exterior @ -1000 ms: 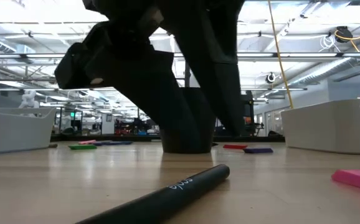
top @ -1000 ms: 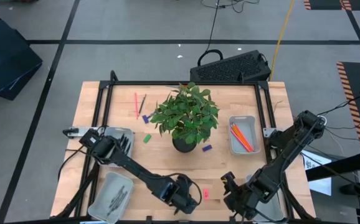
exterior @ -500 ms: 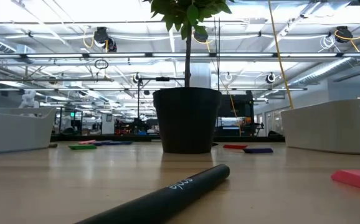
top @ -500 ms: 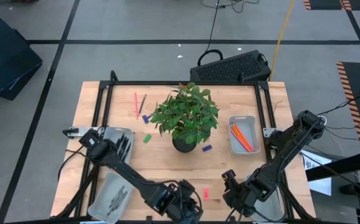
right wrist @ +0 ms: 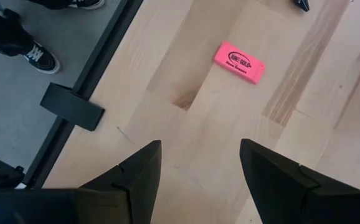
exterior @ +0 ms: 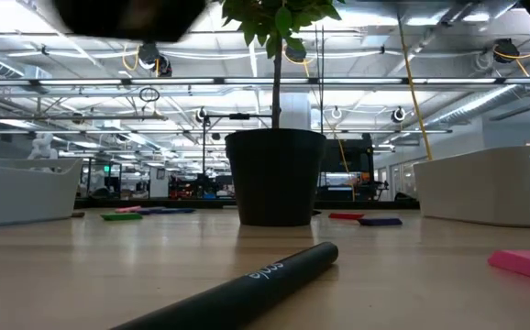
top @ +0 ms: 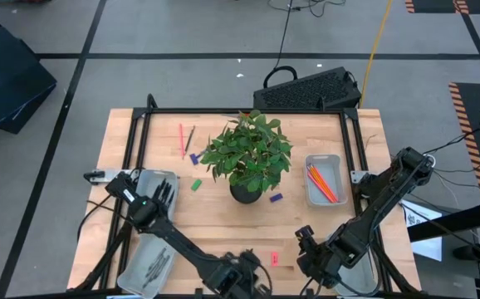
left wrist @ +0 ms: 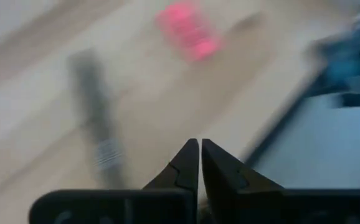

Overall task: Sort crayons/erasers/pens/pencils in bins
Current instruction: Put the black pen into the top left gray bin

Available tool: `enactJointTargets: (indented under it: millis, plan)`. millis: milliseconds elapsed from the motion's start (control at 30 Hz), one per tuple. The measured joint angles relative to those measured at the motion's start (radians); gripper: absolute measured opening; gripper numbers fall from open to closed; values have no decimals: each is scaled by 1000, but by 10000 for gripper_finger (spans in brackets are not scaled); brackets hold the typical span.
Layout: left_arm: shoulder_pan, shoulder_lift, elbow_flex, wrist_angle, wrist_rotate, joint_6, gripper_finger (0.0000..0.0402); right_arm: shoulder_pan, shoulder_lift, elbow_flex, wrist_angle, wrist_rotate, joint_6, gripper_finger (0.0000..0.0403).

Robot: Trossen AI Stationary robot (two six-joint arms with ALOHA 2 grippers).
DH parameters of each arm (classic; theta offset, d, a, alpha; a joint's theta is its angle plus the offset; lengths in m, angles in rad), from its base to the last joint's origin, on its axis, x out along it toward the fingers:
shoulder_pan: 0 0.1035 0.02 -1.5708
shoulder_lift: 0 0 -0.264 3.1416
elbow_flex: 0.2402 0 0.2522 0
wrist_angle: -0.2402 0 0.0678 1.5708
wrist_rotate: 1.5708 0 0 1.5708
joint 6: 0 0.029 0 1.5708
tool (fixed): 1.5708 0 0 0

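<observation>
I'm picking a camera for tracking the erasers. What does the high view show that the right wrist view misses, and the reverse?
Of the two, only the high view shows the plant, the green eraser, the purple erasers and the bin of pencils. Only the right wrist view shows the print on the pink eraser, and a person's shoe beside the table. Both show that pink eraser and the open right tool.

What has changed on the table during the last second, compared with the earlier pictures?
The left gripper has travelled toward the near table edge, away from the plant pot, and no longer blocks the pot in the low view. Its fingers are shut on nothing. The right gripper stayed open, almost where it was. The pink eraser, black pen and bins stayed put.
</observation>
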State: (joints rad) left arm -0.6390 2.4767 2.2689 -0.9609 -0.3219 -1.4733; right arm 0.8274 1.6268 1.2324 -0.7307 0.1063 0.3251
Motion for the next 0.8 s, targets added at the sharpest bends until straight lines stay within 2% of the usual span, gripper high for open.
enactJointTargets:
  millis: [100,233,567,800]
  plan:
    - [22,-2,-35,-84,56,-39,18,-4,0,0,-2,-2,0,210]
    - [45,0,-61,-83,81,-32,20,-11,0,0,-5,-2,2,210]
    - [57,-2,-137,-44,111,-28,100,-42,0,0,-3,-3,4,210]
    - [56,-11,-204,18,115,-66,90,-77,0,0,0,-3,4,210]
